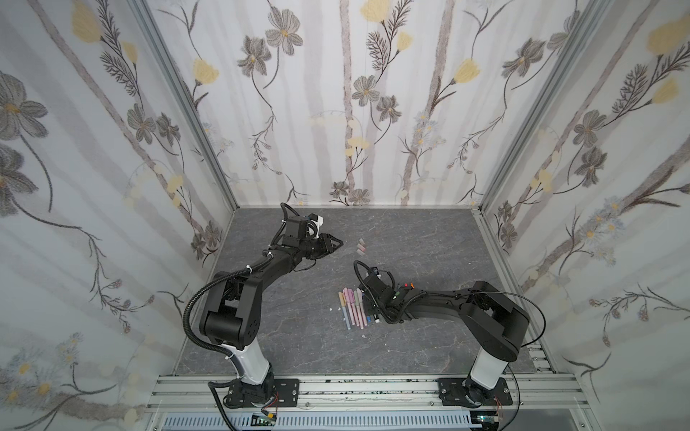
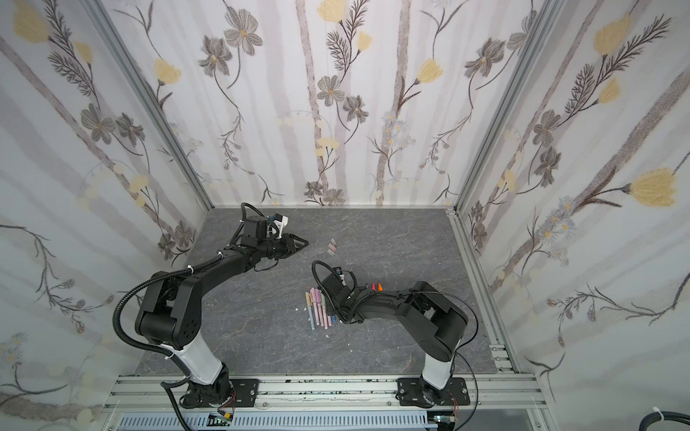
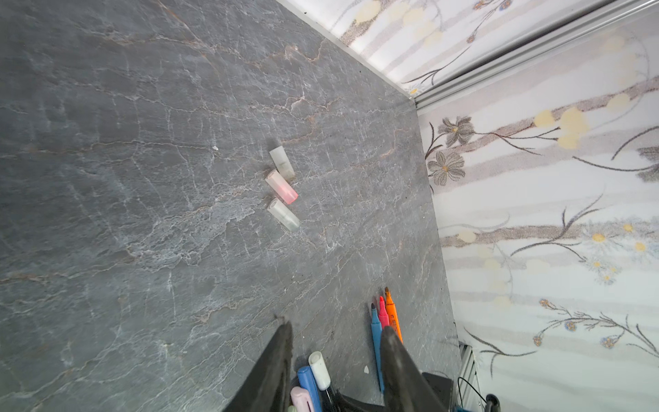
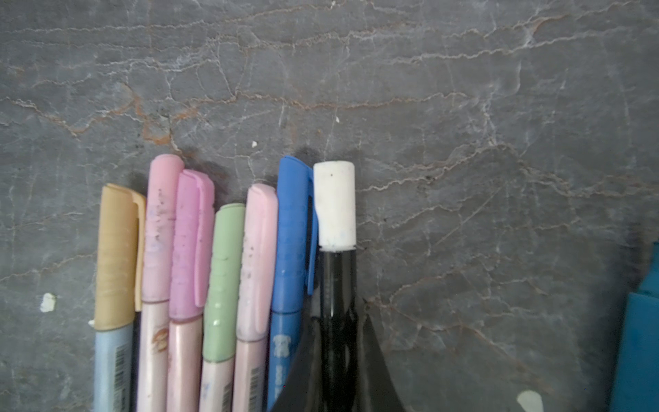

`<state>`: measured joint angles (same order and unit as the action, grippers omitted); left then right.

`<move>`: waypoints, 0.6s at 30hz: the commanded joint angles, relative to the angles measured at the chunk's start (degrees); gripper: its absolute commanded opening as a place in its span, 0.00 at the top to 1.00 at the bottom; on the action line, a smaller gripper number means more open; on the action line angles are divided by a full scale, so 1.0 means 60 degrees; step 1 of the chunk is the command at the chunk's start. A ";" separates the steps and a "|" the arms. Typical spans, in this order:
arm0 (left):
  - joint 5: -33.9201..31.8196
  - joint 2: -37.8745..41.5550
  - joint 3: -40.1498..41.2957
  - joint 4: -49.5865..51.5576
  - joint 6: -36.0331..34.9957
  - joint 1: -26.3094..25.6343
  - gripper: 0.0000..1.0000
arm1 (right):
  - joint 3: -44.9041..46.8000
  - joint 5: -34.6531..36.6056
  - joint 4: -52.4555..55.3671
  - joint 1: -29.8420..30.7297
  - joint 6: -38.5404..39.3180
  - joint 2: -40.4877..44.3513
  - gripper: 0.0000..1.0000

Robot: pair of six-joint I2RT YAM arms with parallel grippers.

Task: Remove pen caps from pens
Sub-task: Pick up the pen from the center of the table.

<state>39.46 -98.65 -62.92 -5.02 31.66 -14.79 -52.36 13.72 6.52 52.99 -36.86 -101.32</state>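
The right gripper point(image 4: 337, 317) is clenched on the barrel of the black pen point(image 4: 337, 281), just behind its white cap point(image 4: 335, 203). The cap sticks out clear past the fingertips, so this hold likely leaves it free for the other arm to pull. The pen lies at the end of the row of capped pens point(image 1: 351, 306), touching the blue pen point(image 4: 290, 232). Whether it is lifted off the table point(image 4: 499, 107) is hard to tell. The left gripper point(image 3: 335, 326) hovers well apart from that pen, jaws released and empty, near three loose caps point(image 3: 283, 189); this is probably the drop spot. Three uncapped markers point(image 3: 383, 314), blue, red-pink and orange, lie partly under the right arm point(image 1: 433, 298).
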 commanded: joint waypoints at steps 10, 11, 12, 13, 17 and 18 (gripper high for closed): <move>0.0137 0.0693 0.0415 0.0020 0.0190 -0.0425 0.55 | 0.1019 -0.0567 0.0081 -0.0306 0.0701 0.2578 1.00; 0.0173 0.0706 0.0408 0.0009 0.0223 -0.0519 0.55 | 0.1036 -0.0673 -0.0058 -0.0305 0.0856 0.2843 1.00; 0.0183 0.0713 0.0401 -0.0012 0.0259 -0.0599 0.55 | 0.1036 -0.0714 -0.0124 -0.0327 0.0944 0.3054 1.00; 0.0196 0.0734 0.0422 -0.0024 0.0294 -0.0701 0.55 | 0.1020 -0.0771 -0.0189 -0.0338 0.1042 0.3263 1.00; 0.0396 0.0767 0.0495 -0.0365 0.0612 -0.1046 0.54 | 0.0977 -0.0894 -0.0325 -0.0452 0.1300 0.3848 1.00; 0.0446 0.0756 0.0496 -0.0421 0.0686 -0.1115 0.53 | 0.0987 -0.0888 -0.0337 -0.0480 0.1296 0.3946 1.00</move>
<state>40.73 -94.61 -60.23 -4.54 33.82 -20.80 -46.37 9.28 6.46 50.41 -30.85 -79.07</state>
